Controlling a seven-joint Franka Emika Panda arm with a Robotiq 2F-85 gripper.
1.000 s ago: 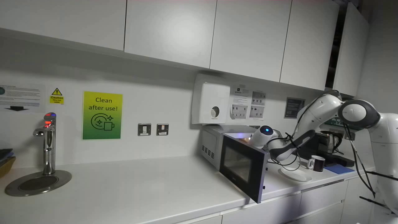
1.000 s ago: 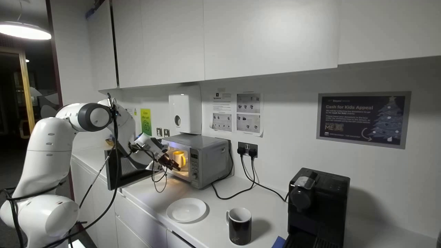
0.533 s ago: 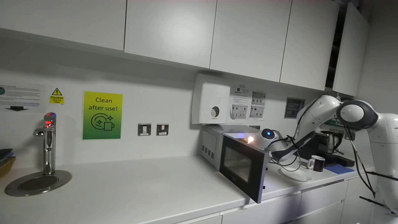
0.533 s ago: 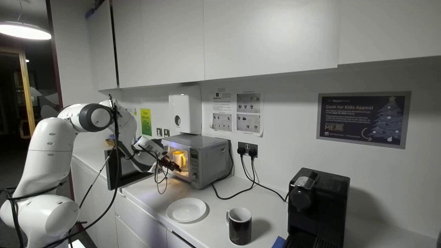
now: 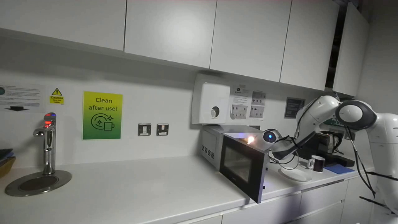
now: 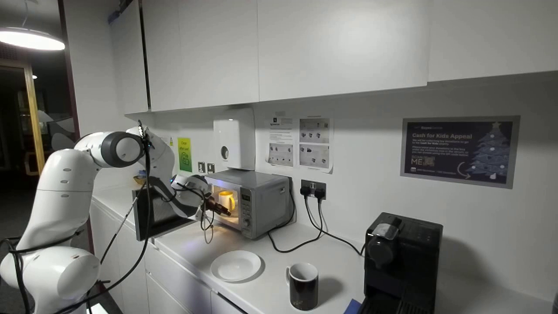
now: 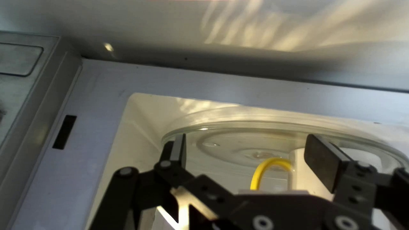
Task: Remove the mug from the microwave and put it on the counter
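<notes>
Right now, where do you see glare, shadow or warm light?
In an exterior view, glare above the open microwave door; in an exterior view, shadow right of the black mug, warm light on the yellow-handled mug in the microwave; in the wrist view, light streaks at top right.

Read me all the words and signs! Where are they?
"Clean after use!" on the green poster.
"Caution", under a warning triangle, on the yellow sign.
"Cash for Kids Appeal" on the dark poster.
"SCAN ME", same poster.
Too small or blurred: all smaller words, white notices, markings on the microwave.
</notes>
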